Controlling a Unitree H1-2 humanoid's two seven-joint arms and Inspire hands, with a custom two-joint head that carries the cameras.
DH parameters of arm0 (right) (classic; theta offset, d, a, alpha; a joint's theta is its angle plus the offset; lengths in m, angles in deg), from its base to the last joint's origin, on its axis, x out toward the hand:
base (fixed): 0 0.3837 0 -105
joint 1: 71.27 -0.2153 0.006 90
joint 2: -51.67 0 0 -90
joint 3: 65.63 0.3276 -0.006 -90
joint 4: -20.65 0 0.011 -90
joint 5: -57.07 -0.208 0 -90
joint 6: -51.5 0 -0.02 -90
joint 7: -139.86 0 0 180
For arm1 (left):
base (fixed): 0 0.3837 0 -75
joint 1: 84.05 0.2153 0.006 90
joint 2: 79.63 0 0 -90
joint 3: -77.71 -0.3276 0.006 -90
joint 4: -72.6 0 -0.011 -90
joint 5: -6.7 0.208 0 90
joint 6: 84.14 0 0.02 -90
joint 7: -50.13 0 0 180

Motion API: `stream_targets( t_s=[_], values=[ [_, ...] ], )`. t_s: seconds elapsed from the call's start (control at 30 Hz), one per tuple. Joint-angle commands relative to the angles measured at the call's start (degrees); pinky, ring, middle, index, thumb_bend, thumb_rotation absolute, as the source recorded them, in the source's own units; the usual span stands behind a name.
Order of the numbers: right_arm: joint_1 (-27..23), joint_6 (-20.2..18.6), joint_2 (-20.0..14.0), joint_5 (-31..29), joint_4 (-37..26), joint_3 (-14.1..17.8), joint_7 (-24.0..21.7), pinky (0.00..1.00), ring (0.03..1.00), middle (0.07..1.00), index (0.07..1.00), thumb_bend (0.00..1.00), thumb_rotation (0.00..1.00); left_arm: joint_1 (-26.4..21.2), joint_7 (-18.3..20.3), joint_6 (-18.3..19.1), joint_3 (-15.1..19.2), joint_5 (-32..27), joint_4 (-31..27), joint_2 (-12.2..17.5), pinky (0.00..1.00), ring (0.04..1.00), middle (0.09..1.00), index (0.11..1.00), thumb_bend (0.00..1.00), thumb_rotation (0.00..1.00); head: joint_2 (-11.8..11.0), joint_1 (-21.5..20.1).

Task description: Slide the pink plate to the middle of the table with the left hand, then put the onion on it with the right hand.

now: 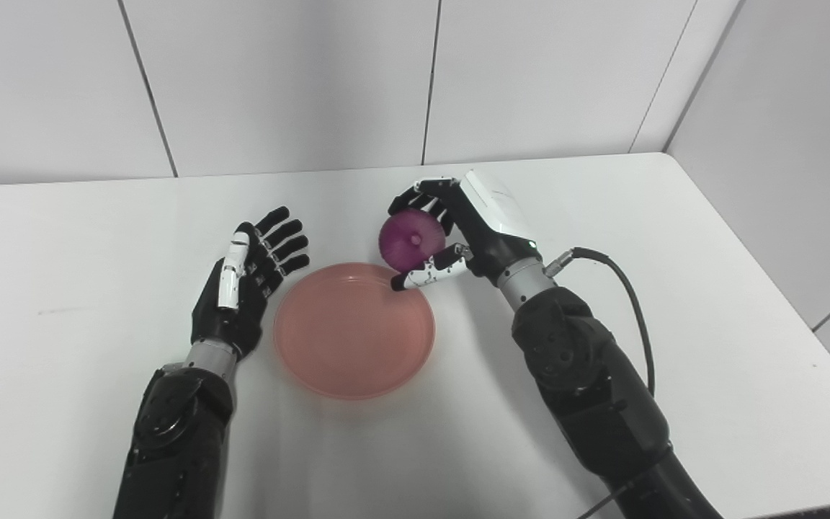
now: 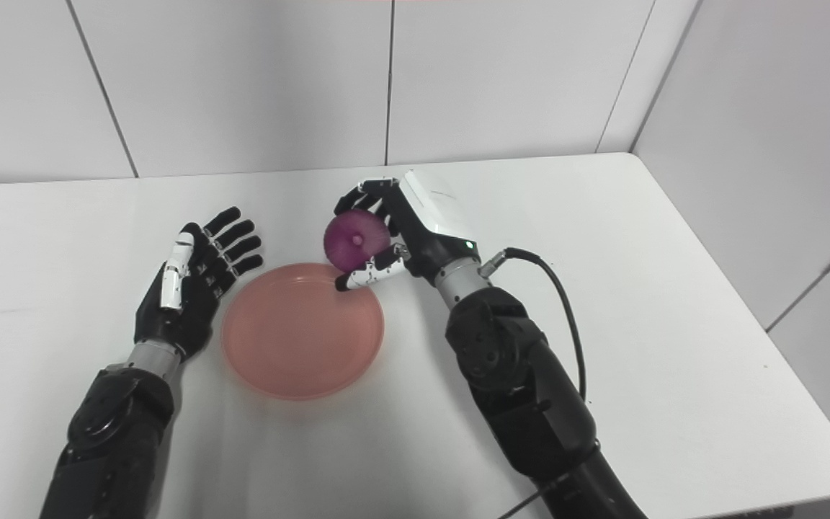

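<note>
Table (image 1: 674, 303): white surface carrying the whole scene; walls meet behind it at 2 o'clock
Right arm (image 1: 588, 375): enters from 5 o'clock, a black cable looping off its wrist
Left arm (image 1: 177, 425): enters from 7 o'clock
Pink plate (image 1: 354, 339): lies flat near the table's middle, nothing on it
Left hand (image 1: 246, 288): released, fingers spread and straight, holding nothing; it rests just beside the plate's rim at 9 o'clock, and contact with the rim cannot be told
Right hand (image 1: 451, 231): grasping the onion, fingers curled over the top, thumb under it reaching across the rim
Onion (image 1: 406, 241): purple, held at the plate's 1 o'clock edge, seemingly raised off the table
Step in hand: judged, the slide is finished and the placing under way
Next move: carry the onion toward 7 o'clock over the plate's centre, lower it, then let the fingers spread; being round, it may roll
View difference: the right eye view shows the table's near right corner, cut off in the left eye view
</note>
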Motion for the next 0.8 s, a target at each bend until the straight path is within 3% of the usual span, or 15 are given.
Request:
stream_targets(
  t_s=[0.0, 0.77],
  values=[
    [-3.0, 1.6, 0.5, 0.7, -1.7, -0.3, 0.2, 0.39, 0.456, 0.53, 0.487, 0.52, 0.13, 0.3, -0.9, 1.7, -0.2, 0.5, -0.7, -0.9, 0.77, 0.797, 0.8, 0.776, 0.36, 1.0, 0.0, 0.1],
    [-2.8, 2.8, 3.6, 0.0, 1.9, -3.8, -1.5, 0.36, 0.435, 0.519, 0.488, 0.52, 0.13, 0.3, -2.3, 2.2, -0.5, 2.4, -1.4, -1.6, 0.75, 0.788, 0.792, 0.774, 0.36, 0.99, 0.4, 4.2]
  ],
)
